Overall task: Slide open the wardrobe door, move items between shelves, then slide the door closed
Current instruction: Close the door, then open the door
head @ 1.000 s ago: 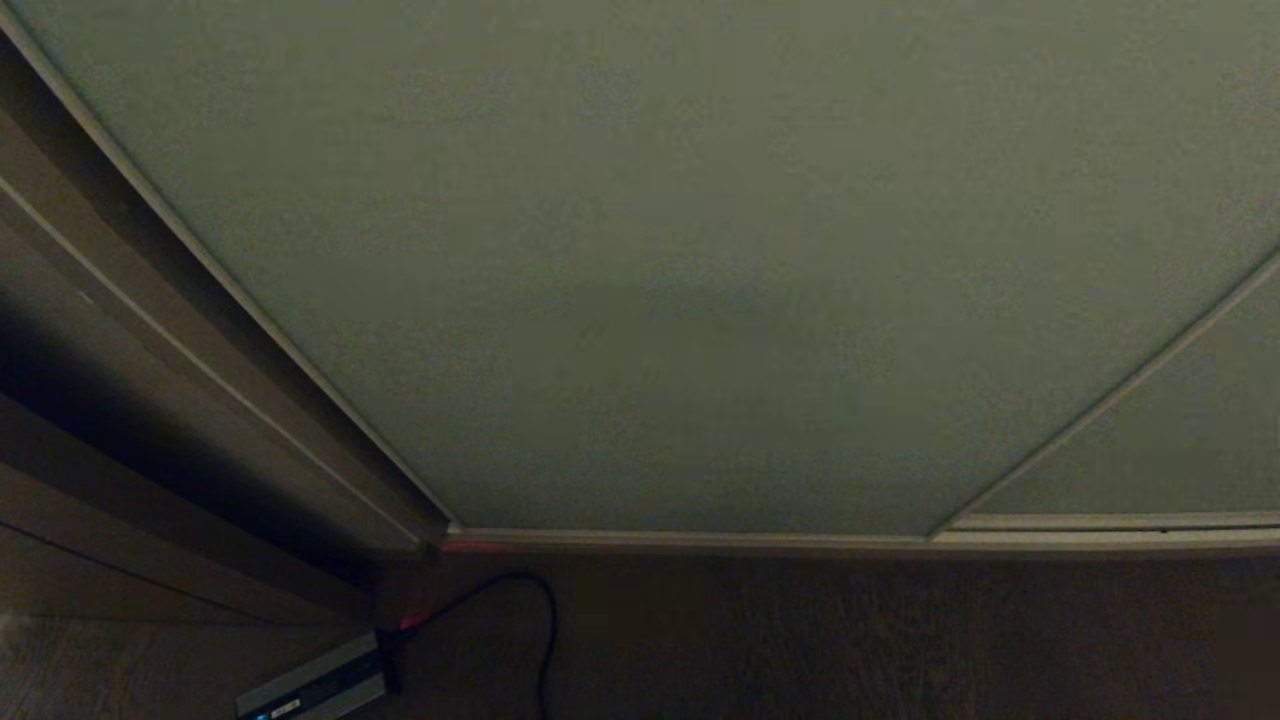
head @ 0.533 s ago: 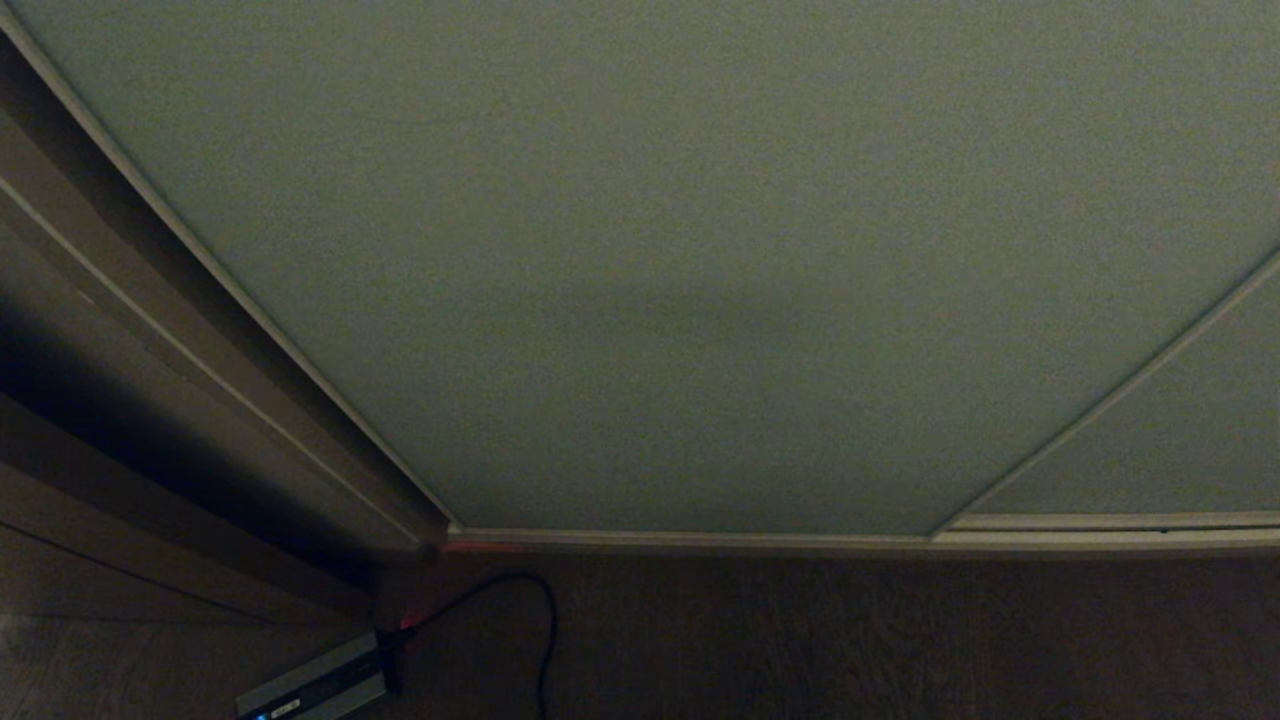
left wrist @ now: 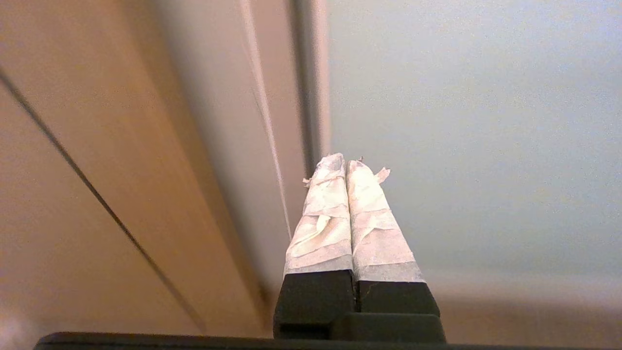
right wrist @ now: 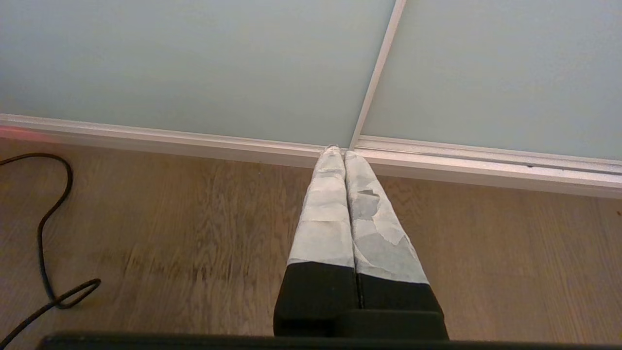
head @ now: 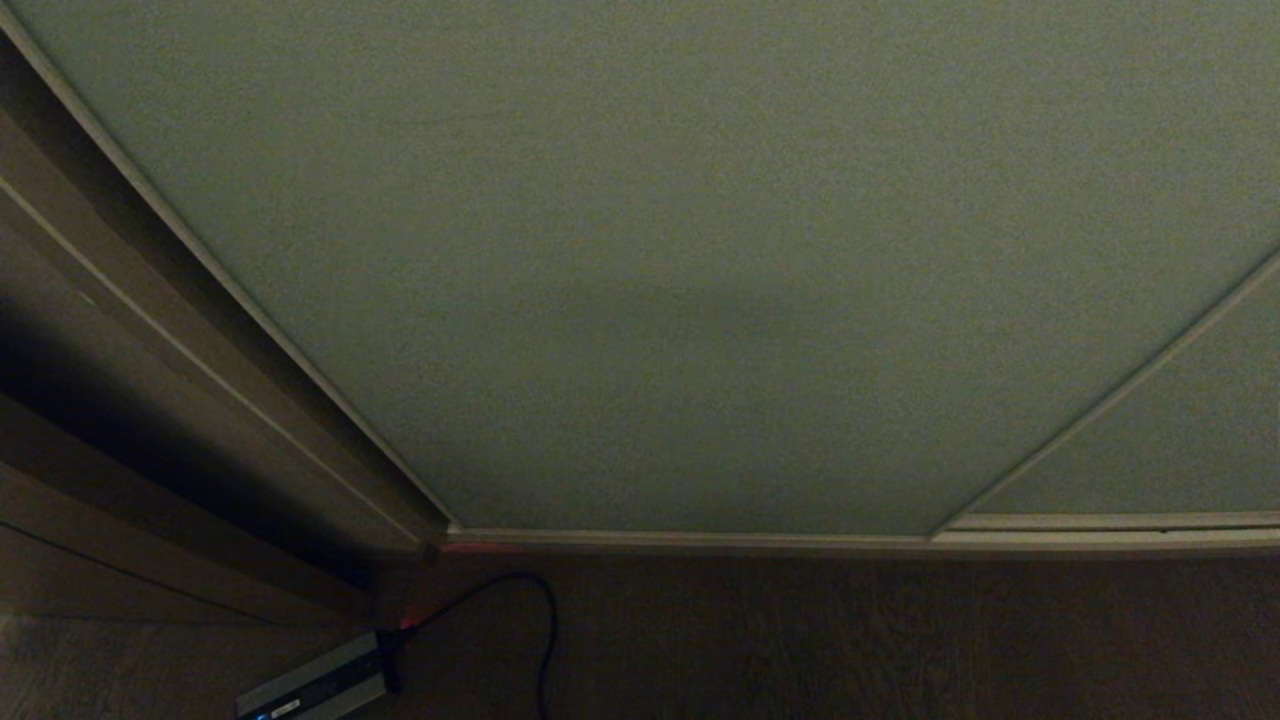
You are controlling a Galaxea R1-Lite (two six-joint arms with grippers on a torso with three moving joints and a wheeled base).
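Left claw [left wrist: 346, 163], fingers together, faces sliding wardrobe door [left wrist: 476, 121].

- I count two sliding wardrobe doors [head: 640, 250], both pale grey-green.
- One grey box [head: 315, 688].
- One black cable [head: 535, 620].
- Two grippers: left gripper [left wrist: 346, 163], right gripper [right wrist: 338, 150].
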